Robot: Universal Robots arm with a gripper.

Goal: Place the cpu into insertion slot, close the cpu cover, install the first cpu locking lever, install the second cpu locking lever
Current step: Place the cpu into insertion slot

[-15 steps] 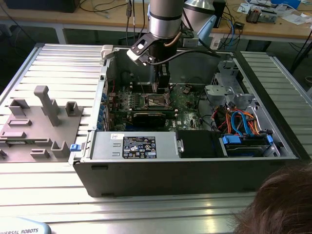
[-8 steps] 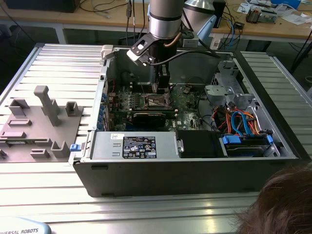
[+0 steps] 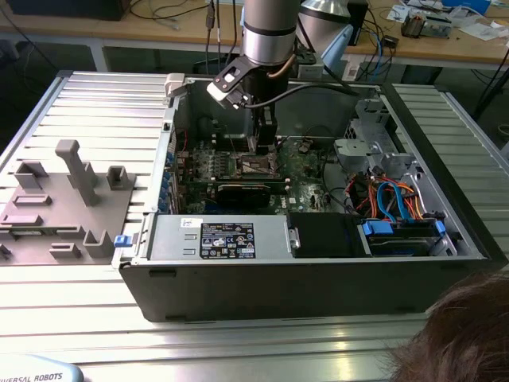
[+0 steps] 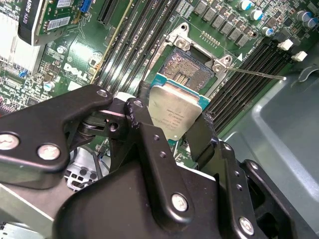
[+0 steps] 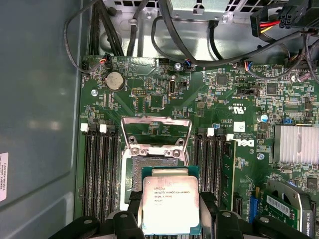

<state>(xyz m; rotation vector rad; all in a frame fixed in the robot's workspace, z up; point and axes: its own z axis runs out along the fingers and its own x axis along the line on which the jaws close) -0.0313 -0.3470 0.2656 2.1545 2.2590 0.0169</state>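
My gripper point(image 4: 172, 118) is shut on the cpu point(image 4: 175, 112), a silver-topped square chip on a green base, gripped by two opposite edges between the black fingers point(image 4: 142, 112). The first wrist view shows the cpu point(image 5: 170, 201) hovering over the near part of the insertion slot point(image 5: 149, 162), whose dark gold centre still shows in the second wrist view point(image 4: 192, 69). The cpu cover point(image 5: 157, 130) stands swung open at the slot's far side. A thin locking lever point(image 4: 259, 73) sticks out sideways beside the slot. In the exterior view the gripper point(image 3: 262, 147) hangs just above the slot point(image 3: 259, 165) inside the open computer case.
Long black memory slots point(image 5: 99, 174) flank the socket on both sides. A silver heatsink point(image 5: 294, 144) and black cables point(image 5: 174, 35) lie nearby. The case walls point(image 3: 167, 159), a drive cage point(image 3: 366, 143) and a power supply point(image 3: 223, 239) surround the board. A grey fixture tray point(image 3: 64, 207) sits at the exterior view's left; a person's hair point(image 3: 461, 334) shows at its right.
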